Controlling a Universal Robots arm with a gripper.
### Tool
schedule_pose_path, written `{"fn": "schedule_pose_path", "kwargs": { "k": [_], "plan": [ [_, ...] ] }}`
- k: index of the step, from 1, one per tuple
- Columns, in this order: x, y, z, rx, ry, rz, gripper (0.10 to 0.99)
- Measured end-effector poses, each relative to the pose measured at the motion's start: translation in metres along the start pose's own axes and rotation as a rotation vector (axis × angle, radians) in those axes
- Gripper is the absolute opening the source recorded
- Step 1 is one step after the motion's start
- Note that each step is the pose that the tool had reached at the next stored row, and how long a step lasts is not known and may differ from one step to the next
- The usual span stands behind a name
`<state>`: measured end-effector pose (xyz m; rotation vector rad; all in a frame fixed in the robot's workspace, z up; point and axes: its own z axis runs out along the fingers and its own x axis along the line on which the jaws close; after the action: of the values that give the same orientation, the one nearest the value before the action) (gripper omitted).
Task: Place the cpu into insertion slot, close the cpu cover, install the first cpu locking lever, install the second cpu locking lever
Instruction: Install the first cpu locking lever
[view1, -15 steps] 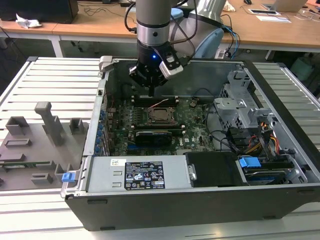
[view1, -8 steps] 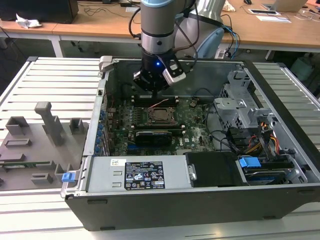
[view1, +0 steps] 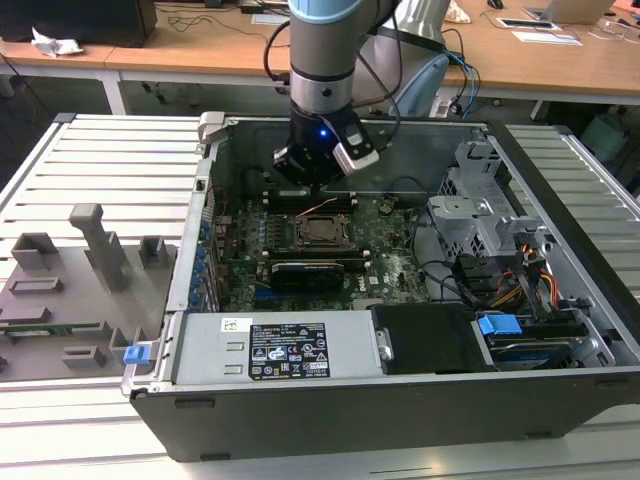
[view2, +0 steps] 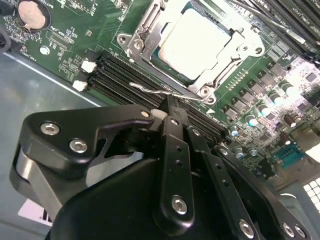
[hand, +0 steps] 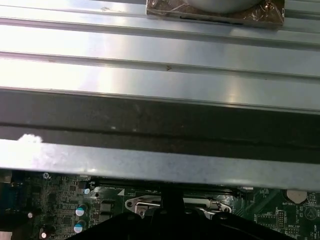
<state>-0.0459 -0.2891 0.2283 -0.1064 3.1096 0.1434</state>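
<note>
The gripper (view2: 169, 107), fingers pressed together and empty, hovers at a thin, springy wire locking lever (view2: 165, 93), best taken at its hooked end. Beyond, the cpu (view2: 199, 42) lies seated in the insertion slot (view2: 150, 37), the cpu cover (view2: 245, 50) down around it, mid-motherboard.

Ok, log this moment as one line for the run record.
cpu: seated in insertion slot | cpu cover: closed over it | gripper: at locking lever beside socket | lever: not latched

We are seeing a blue-tabbed drive bay (view1: 497, 325) sitting beside a labelled power supply (view1: 275, 350), and grey fixture blocks (view1: 95, 245) standing outside the case.
</note>
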Motion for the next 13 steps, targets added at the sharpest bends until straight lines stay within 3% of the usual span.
{"fn": "schedule_pose_path", "kwargs": {
  "k": [13],
  "plan": [
    [-0.0116,0.0013,0.0062,0.000,0.0000,0.000,0.106]
  ]
}}
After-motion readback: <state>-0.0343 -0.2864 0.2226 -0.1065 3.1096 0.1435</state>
